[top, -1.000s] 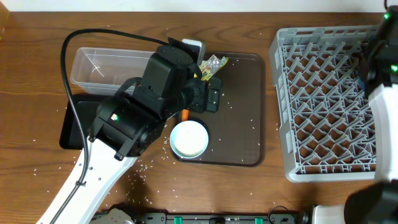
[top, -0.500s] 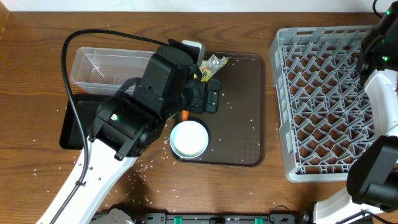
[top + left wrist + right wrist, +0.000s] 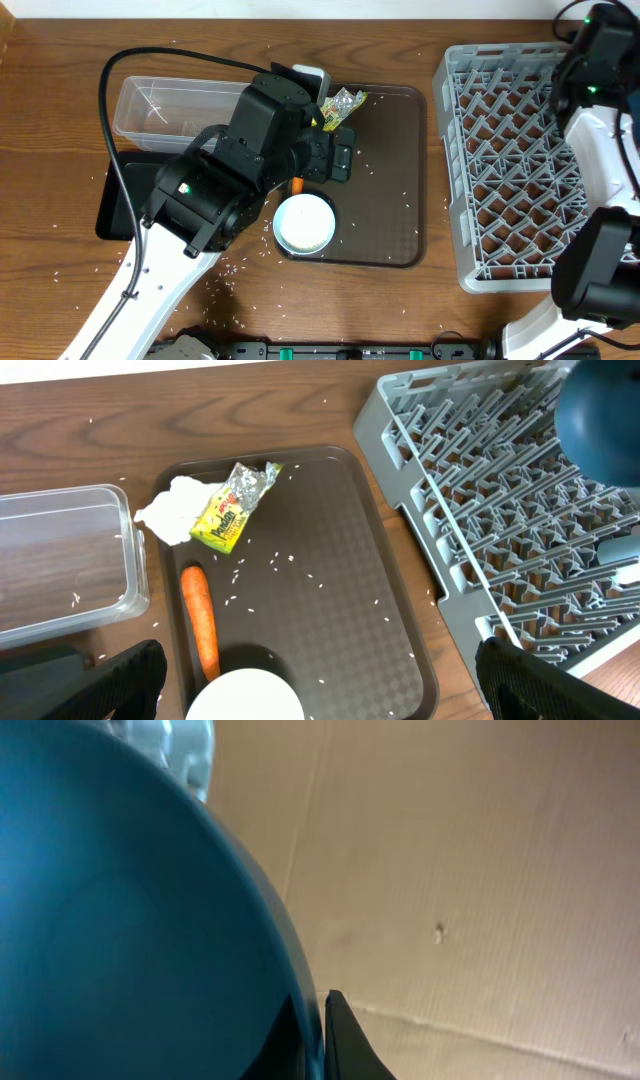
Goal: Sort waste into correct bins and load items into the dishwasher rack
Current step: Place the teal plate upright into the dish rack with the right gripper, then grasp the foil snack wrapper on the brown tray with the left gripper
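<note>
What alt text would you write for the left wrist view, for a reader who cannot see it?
A brown serving tray holds an orange carrot, a white bowl at its near edge, a green-yellow wrapper partly on white tissue, and scattered rice. A clear tub sits left; a grey rack right, a dark-blue plate over its far corner.

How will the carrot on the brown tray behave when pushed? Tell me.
The carrot looks stiff, so it should move as one piece. Its round, tapered shape will probably roll in a curve. The white bowl beside it may stop it.
</note>
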Robot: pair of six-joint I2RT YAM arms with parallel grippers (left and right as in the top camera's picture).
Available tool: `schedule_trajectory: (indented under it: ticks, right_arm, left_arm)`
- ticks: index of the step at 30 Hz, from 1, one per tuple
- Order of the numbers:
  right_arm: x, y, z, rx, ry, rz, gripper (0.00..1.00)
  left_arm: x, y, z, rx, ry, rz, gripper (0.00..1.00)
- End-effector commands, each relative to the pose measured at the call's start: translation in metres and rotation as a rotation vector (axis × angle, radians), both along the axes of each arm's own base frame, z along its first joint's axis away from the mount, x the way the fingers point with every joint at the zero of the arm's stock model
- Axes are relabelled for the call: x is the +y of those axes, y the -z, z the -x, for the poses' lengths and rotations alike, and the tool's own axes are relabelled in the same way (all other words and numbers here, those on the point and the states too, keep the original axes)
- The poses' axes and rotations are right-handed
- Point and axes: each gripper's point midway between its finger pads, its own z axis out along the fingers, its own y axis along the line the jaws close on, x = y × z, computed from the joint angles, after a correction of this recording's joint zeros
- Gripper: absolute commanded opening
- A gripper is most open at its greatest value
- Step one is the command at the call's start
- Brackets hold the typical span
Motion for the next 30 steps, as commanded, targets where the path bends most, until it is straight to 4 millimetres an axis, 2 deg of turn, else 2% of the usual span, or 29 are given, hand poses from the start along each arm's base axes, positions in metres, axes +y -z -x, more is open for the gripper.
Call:
schedule_trajectory:
  ticks: [1, 6, 8, 10, 11, 17, 20, 24, 30]
  right_arm:
    - [0.014, -0.001, -0.010, 0.014, -0.064, -0.008, 0.01]
    - [0.019, 0.014, -0.006, 0.093, -0.075, -0.031, 0.04]
    - [0.020, 0.019, -0.003, 0.101, -0.068, -0.048, 0.29]
    - [0.020, 0.022, -0.002, 0.081, -0.057, -0.066, 0.61]
    - [0.020, 0.022, -0.002, 0.060, -0.050, -0.076, 0.99]
    - [0.023, 0.016, -0.002, -0.135, -0.002, -0.156, 0.99]
    - [0.031, 0.008, -0.003, -0.270, 0.015, -0.213, 0.99]
    - [0.061, 0.002, -0.006, -0.359, -0.018, -0.297, 0.99]
    - [0.116, 0.020, -0.011, -0.386, -0.105, -0.516, 0.99]
  left_arm:
    - [0.001, -0.012, 0.003, -0.028, 0.011, 0.017, 0.99]
    - [0.001, -0.012, 0.003, -0.027, 0.012, 0.017, 0.99]
    - [0.001, -0.012, 0.003, -0.026, 0.012, 0.017, 0.99]
    - [0.001, -0.011, 0.003, -0.024, 0.012, 0.016, 0.99]
    - [0.001, -0.011, 0.004, -0.023, 0.012, 0.015, 0.98]
    - [0.003, -0.008, 0.006, -0.009, 0.011, 0.005, 0.98]
    - [0.004, -0.007, 0.007, -0.003, 0.012, 0.001, 0.98]
    - [0.004, -0.006, 0.007, 0.001, 0.011, -0.002, 0.98]
    - [0.006, -0.007, 0.007, -0.004, 0.005, -0.004, 0.98]
